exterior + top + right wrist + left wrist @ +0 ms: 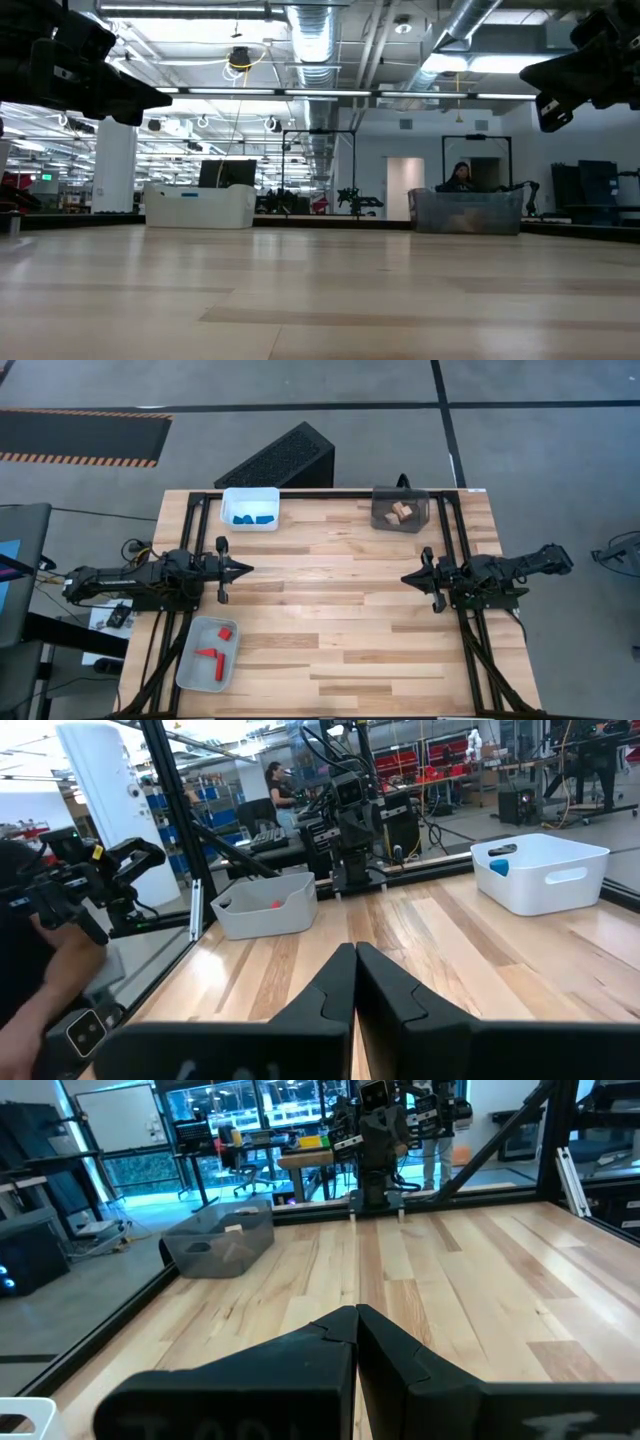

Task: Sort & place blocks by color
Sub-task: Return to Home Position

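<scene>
The left arm [140,578] lies folded low and level on the left, wrist straight, with the left gripper [246,570] pointing inward toward the other arm. Its fingers [300,1370] are pressed together, the tips meeting in a point with nothing between them. The right arm [500,572] mirrors it on the right, folded back and level, and the right gripper [407,578] is aimed at the left one and well apart from it. Its fingers [300,1020] likewise meet at the tips and hold nothing. In the low view both arms sit raised at the upper corners.
</scene>
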